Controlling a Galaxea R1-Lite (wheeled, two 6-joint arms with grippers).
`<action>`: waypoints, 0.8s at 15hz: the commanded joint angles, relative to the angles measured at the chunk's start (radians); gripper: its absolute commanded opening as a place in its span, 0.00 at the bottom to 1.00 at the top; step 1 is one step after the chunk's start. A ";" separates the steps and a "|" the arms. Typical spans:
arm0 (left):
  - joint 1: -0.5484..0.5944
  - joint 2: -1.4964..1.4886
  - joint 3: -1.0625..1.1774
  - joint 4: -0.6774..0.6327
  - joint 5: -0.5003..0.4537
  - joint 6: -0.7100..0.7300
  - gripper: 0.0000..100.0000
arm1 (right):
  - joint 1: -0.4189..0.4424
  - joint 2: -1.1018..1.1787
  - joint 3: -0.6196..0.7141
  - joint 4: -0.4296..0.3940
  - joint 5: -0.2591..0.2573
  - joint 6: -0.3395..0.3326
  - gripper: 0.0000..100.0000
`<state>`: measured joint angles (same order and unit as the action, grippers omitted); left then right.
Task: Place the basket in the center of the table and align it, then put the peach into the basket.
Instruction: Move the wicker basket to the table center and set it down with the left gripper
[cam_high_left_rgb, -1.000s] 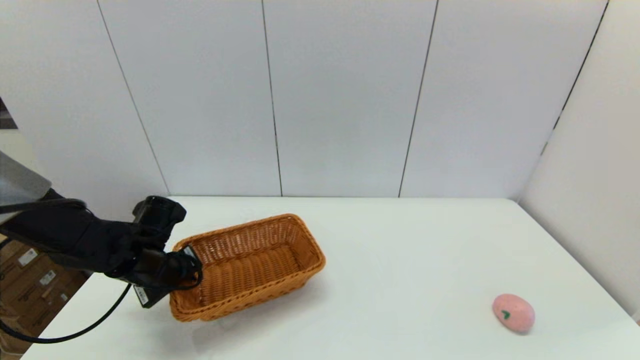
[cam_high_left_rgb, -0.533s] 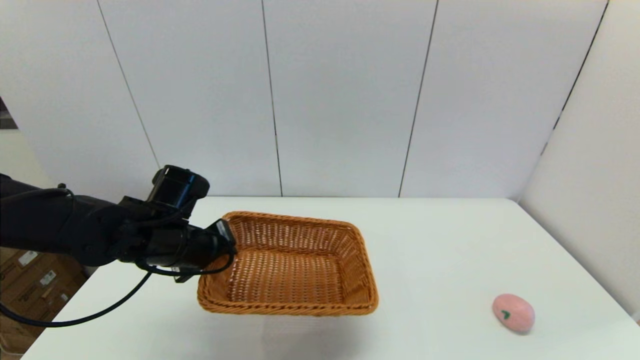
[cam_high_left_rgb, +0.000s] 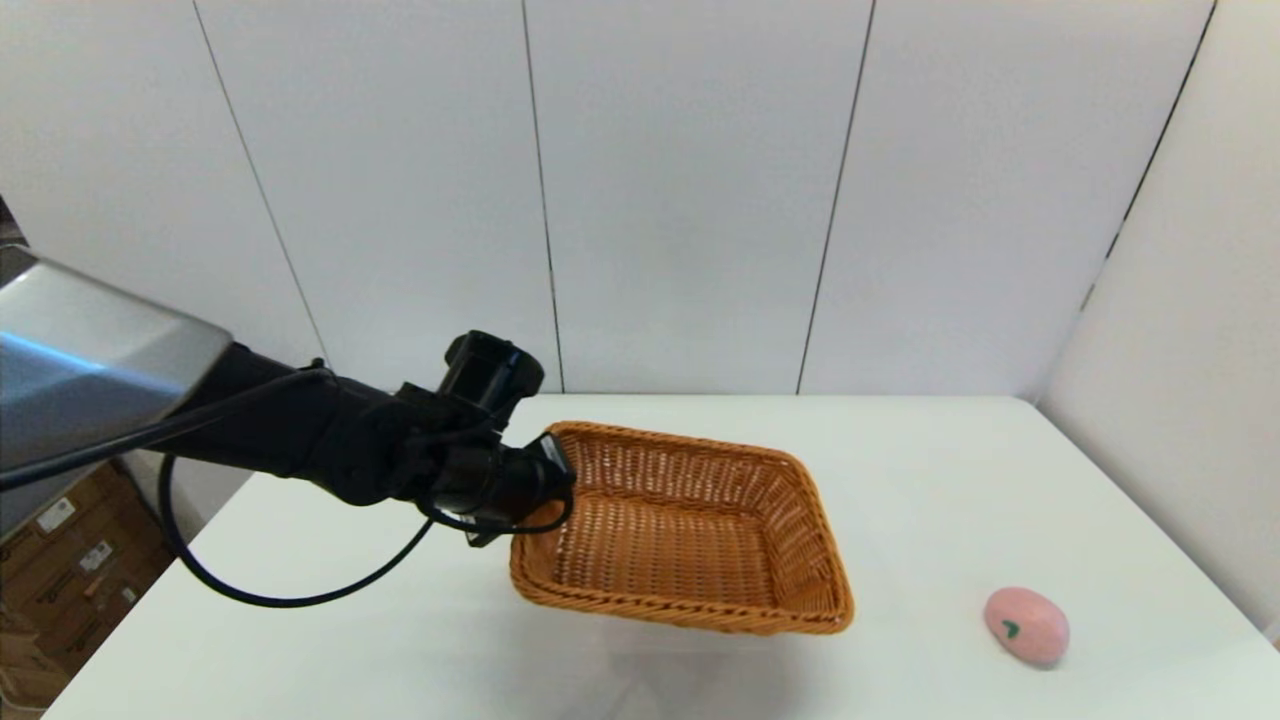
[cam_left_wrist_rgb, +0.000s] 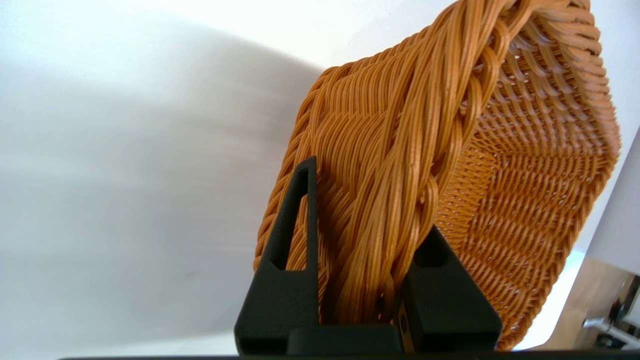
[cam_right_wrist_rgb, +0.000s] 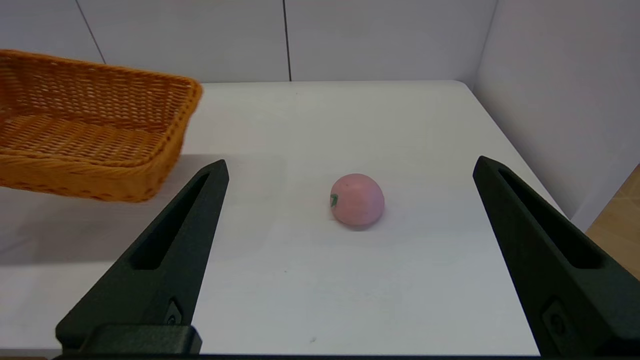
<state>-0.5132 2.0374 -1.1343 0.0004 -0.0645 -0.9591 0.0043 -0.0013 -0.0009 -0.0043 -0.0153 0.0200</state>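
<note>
My left claw (cam_high_left_rgb: 553, 487) grips the basket (cam_high_left_rgb: 690, 540) rim; I should level it, lower gently mid-table (cam_high_left_rgb: 900, 480), right claw (cam_right_wrist_rgb: 350, 260) open near the peach (cam_high_left_rgb: 1027, 625).

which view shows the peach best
The right wrist view: the peach lies centred and unobstructed on the table, leaf mark visible. The head view shows the peach smaller, near the table's right edge. The left wrist view shows none of it.

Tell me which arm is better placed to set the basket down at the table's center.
Left. The left gripper is clamped on the basket rim, holding it above the table. The right gripper is open, facing the peach.
</note>
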 joint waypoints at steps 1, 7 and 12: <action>-0.047 0.101 -0.070 -0.002 0.000 -0.039 0.00 | 0.000 0.001 -0.001 0.000 0.000 0.000 1.00; -0.067 0.121 -0.071 0.000 -0.001 -0.139 0.00 | 0.000 0.001 0.001 0.000 0.000 -0.002 1.00; -0.068 0.122 -0.053 -0.002 -0.011 -0.142 0.00 | 0.000 0.001 -0.001 0.000 0.000 -0.002 1.00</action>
<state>-0.5796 2.1589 -1.1891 -0.0019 -0.0702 -1.0943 0.0043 -0.0013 -0.0009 -0.0038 -0.0153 0.0181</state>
